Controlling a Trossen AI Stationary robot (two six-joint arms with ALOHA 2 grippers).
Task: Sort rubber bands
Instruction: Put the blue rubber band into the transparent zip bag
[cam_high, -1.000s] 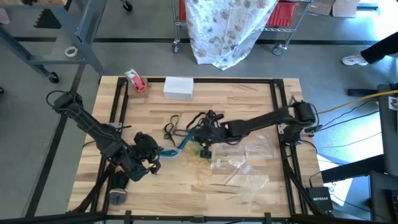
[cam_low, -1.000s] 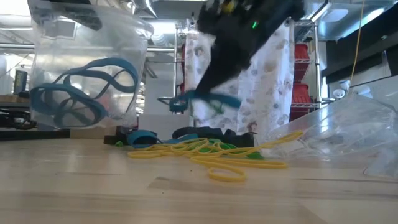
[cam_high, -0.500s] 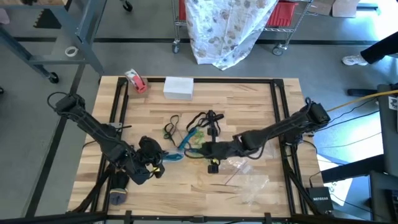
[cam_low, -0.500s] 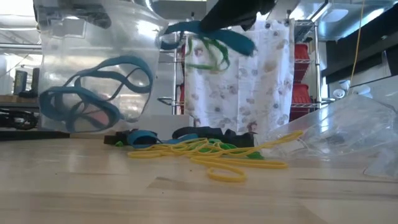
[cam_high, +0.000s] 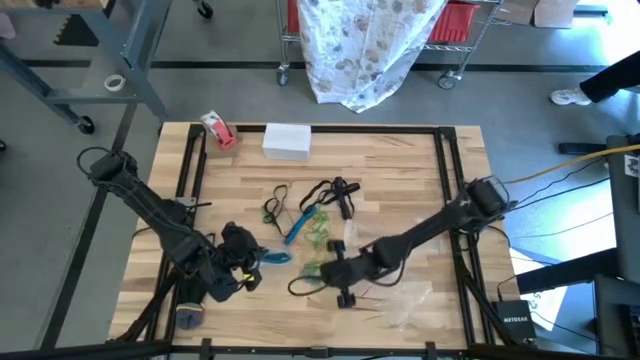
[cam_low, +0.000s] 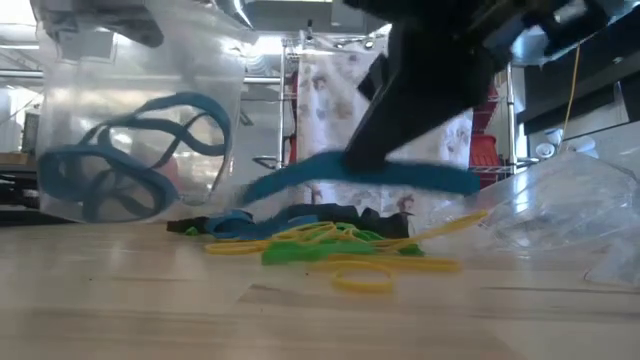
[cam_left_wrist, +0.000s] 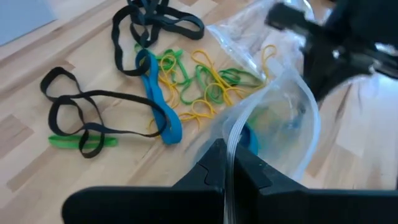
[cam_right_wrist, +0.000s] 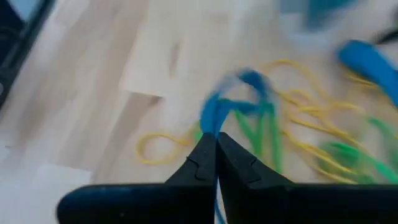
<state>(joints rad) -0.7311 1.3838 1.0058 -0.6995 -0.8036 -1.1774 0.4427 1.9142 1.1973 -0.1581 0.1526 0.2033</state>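
Dangling limp from the right end effector (cam_right_wrist: 216, 142), clenched on it, a blue rubber band (cam_right_wrist: 219, 109) trails green loops (cam_right_wrist: 264, 134).

One camera looks straight down on the table (cam_high: 400, 160); another sits level with its top; both wrist cameras hover close above the rubber bands (cam_left_wrist: 186, 81).

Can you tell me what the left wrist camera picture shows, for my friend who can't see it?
The left gripper is shut on the edge of a clear plastic bag with blue bands inside. Beyond it, black, blue, green and yellow rubber bands lie tangled on the wooden table.
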